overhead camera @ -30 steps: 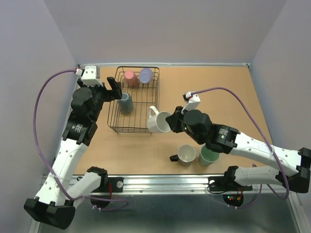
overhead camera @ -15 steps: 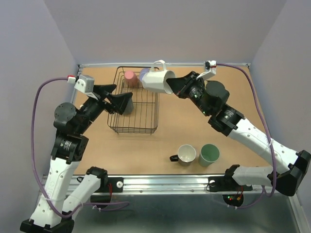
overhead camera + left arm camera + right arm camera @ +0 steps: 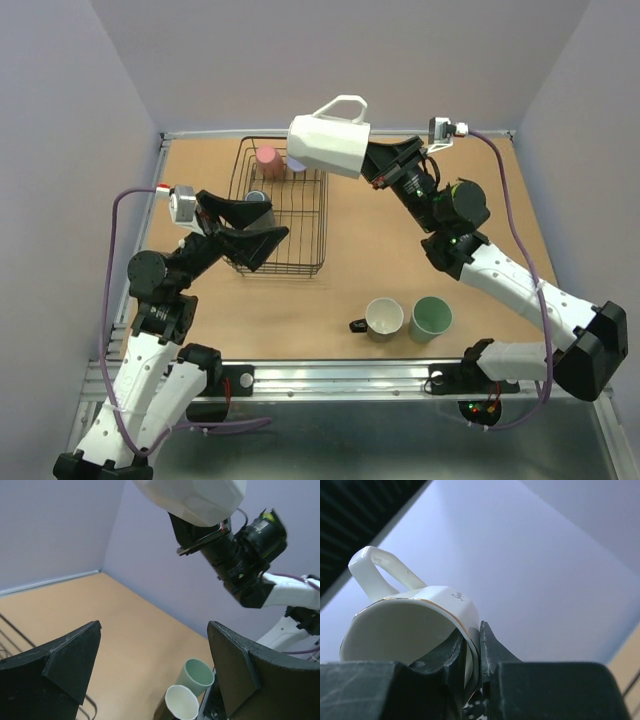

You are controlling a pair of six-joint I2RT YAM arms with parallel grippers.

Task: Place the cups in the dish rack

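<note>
Since a second ago the right gripper (image 3: pixel 372 166) has swung up from well above the table (image 3: pixel 350 255) at the dish rack (image 3: pixel 300 262)'s 4 o'clock corner, carrying the white mug (image 3: pixel 330 143) high toward 12 o'clock. The mug now hangs in the air, tipped on its side with the handle up, over the rack's far-right corner. The left gripper (image 3: pixel 265 222) has pulled back from the rack's 9 o'clock side and now hovers over its near half.

The right wrist view shows the right gripper (image 3: pixel 474 639) pinched shut on the wall of the white mug (image 3: pixel 415 625) at the rim, one finger inside and one outside. The left gripper (image 3: pixel 154 630) stands wide apart and holds nothing.

The pink cup (image 3: pixel 268 160) and lavender cup (image 3: pixel 296 165) sit at the rack's 12 o'clock end. Another cup near 9 o'clock is mostly hidden by the left fingers. The cream mug (image 3: pixel 384 317) with a black handle and the mint green mug (image 3: pixel 432 318) wait on the table at 5 o'clock.

The mug is probably stiff, glazed ceramic: slick, fairly heavy for a thin pinch, and liable to chip on wire. Held by the rim, its weight hangs off-centre, so it may pivot in the grip. A deep bite on the wall opposite the handle seems safest, with a slow lowering between the divider wires.
</note>
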